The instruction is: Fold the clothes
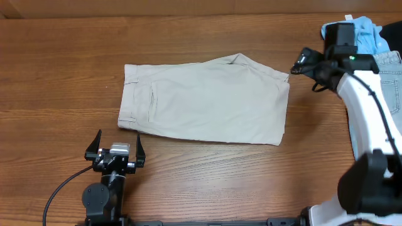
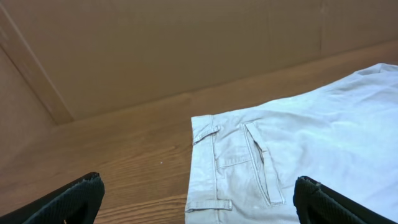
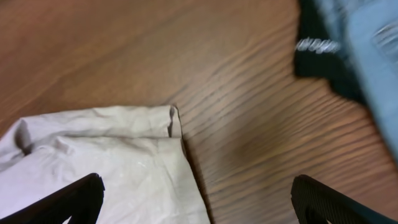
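Pale beige khaki shorts point(image 1: 207, 100) lie folded flat in the middle of the table, waistband to the left, welt pocket showing. They show in the left wrist view point(image 2: 298, 155) and the right wrist view point(image 3: 99, 162). My left gripper point(image 1: 116, 150) is open and empty, just in front of the shorts' near left corner. My right gripper point(image 1: 300, 63) is open and empty above the shorts' far right corner point(image 3: 175, 118). A sky-blue top point(image 1: 367, 31), light-blue denim shorts point(image 1: 392, 81) and a black garment point(image 3: 317, 59) lie at the far right.
The wooden table point(image 1: 63, 63) has bare wood on the left and along the front. A black cable point(image 1: 59, 188) runs from the left arm's base. The right arm's white link point(image 1: 370, 107) reaches over the pile at the right edge.
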`<state>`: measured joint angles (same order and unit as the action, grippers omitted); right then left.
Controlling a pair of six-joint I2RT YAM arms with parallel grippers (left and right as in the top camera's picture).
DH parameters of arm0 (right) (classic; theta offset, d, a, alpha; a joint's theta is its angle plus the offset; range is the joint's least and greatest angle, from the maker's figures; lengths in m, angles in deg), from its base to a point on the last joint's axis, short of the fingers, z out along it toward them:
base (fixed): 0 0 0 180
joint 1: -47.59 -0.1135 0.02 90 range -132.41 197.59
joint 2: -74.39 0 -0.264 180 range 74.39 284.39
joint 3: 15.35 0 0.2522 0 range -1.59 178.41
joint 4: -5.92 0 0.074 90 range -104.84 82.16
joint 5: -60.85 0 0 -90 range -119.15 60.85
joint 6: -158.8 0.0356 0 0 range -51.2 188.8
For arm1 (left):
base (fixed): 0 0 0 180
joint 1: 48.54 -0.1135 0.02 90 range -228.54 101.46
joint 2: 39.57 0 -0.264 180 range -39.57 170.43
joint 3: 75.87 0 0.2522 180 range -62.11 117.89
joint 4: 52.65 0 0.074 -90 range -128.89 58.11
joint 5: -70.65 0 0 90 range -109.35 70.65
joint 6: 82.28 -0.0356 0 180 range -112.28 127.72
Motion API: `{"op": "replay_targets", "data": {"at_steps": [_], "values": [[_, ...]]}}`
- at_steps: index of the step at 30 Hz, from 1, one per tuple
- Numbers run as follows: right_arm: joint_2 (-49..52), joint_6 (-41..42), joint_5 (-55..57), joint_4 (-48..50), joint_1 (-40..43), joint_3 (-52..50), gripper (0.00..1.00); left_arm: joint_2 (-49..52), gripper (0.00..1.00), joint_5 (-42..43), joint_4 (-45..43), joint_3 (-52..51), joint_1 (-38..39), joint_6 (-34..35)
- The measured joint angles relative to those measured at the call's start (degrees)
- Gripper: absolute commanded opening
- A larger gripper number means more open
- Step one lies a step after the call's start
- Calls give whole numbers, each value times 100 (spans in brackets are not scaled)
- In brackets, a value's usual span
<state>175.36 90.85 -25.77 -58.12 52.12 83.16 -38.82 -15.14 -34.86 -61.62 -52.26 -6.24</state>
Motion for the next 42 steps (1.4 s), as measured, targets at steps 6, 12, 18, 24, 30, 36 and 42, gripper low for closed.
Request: {"op": "replay_targets", "data": {"at_steps": [6, 12, 18, 24, 30, 36, 42], "values": [[835, -295, -898, 138, 131, 0, 98, 0, 100, 2, -2, 0, 2, 0], [1257, -455, -1215, 90, 81, 0, 96, 0, 100, 0, -2, 0, 2, 0], [1519, -636, -1338, -87, 66, 0, 96, 0, 100, 0, -2, 0, 2, 0], [1567, -977, -1397, -365, -63, 0, 95, 0, 100, 0, 0, 0, 2, 0], [1707, -1064, -1456, -352, -168, 0, 90, 0, 100, -2, -2, 0, 0, 0], [1893, -1097, -1462, -175, -236, 9, 64, 0, 100, -17, 0, 0, 0, 0], [1923, -1150, -1478, 96, -304, 7, 12, 0, 100, -17, 0, 0, 2, 0]]}}
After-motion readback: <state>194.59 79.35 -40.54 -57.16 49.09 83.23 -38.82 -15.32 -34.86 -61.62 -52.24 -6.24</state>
